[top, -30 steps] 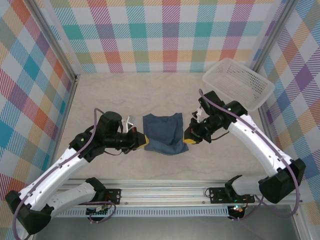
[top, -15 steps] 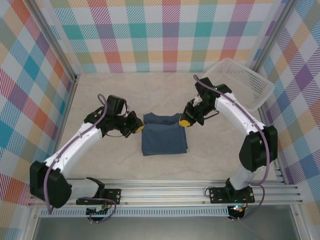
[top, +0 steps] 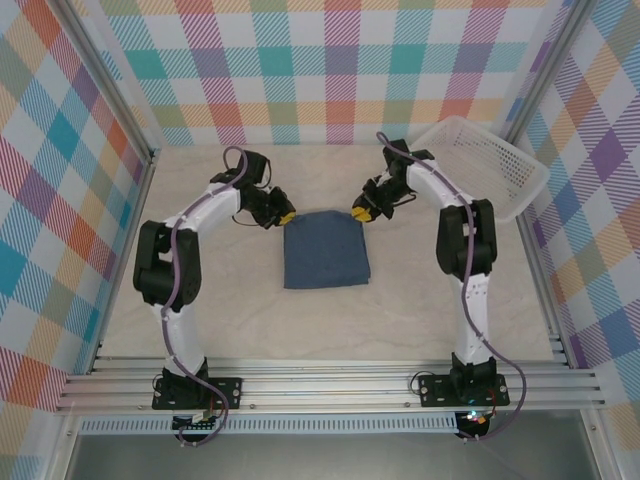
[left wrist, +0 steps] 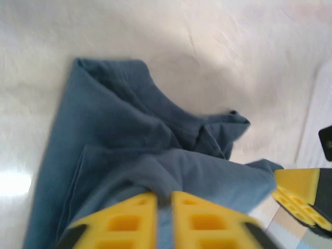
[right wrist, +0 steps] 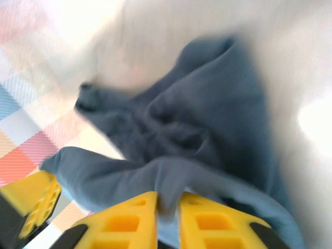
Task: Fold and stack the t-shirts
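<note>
Compared with a second ago, both arms have stretched out away from the near edge. The left hand [top: 284, 217] and right hand [top: 359, 213] have travelled from the near corners of the t-shirt [top: 326, 252] to its far corners. The shirt now lies as a smoother rectangle, a little closer to the far edge than before.

There is one dark blue t-shirt, folded, in the middle of the pale surface [top: 250, 330]. There is one white mesh basket [top: 485, 165] at the far right corner, well apart from the shirt. There are two hands, one at each far corner of the shirt.

In the wrist views, each hand's yellow fingers [left wrist: 129, 223] [right wrist: 124, 225] stand narrowly apart. A bunched fold of the shirt's far edge is pinched between them. The rest of the cloth [left wrist: 119, 135] [right wrist: 207, 124] rests wrinkled on the surface beyond.
</note>
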Available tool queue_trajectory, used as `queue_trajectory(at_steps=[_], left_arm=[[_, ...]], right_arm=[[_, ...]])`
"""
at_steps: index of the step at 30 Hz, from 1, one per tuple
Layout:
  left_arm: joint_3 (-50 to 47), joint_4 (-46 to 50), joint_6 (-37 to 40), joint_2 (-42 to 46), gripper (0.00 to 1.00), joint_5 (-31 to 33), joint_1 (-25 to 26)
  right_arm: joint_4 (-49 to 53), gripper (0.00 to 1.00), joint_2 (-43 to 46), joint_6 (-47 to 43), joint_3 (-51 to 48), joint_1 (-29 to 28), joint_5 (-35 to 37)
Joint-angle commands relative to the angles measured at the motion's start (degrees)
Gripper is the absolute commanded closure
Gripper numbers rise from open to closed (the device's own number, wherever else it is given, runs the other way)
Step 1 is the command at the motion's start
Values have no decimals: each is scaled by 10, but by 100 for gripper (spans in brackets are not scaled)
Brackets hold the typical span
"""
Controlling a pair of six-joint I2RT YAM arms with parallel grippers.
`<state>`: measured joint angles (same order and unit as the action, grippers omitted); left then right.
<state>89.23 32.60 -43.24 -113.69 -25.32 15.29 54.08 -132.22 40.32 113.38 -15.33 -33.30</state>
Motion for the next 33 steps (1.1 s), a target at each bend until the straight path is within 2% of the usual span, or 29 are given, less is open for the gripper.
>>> queue_trajectory(at_steps=[1, 2, 3, 5, 8, 12, 14, 16, 19, 23, 26, 28, 33], left_arm=[[58, -10, 39, -20, 59, 7, -10], [64, -10, 41, -16, 55, 10, -10], [62, -9, 42, -8, 54, 13, -11], [41, 0, 42, 27, 54, 31, -8], [-34, 6, 20, 100, 57, 56, 4], [-133, -23, -59, 159, 63, 36, 54], [-176, -54, -124, 171, 66, 35, 85], [-204, -106, -193, 173, 66, 35, 107], [-199, -127, -257, 147, 64, 62, 132], [-183, -189, -322, 80, 65, 79, 135], [-151, -177, -325, 26, 68, 96, 132], [-142, -129, -317, 7, 70, 121, 124], [-181, -91, -269, 6, 71, 158, 62]], right_arm=[[-4, 72, -8, -30, 46, 8, 38], [2, 65, 0, -35, 53, 9, 57], [0, 60, 15, -41, 48, 9, 73], [-18, 55, 60, -50, 11, 7, 96], [-52, 54, 147, -59, -84, 2, 119], [-96, 67, 237, -49, -227, -15, 115], [-140, 75, 270, -33, -285, -31, 99], [-189, 77, 286, -14, -324, -49, 78], [-211, 80, 256, 0, -333, -69, 45], [-241, 80, 200, 17, -332, -74, 30], [-238, 79, 150, 11, -306, -75, 26], [-223, 79, 112, 9, -283, -76, 23], [-211, 79, 33, 24, -205, -101, -3]])
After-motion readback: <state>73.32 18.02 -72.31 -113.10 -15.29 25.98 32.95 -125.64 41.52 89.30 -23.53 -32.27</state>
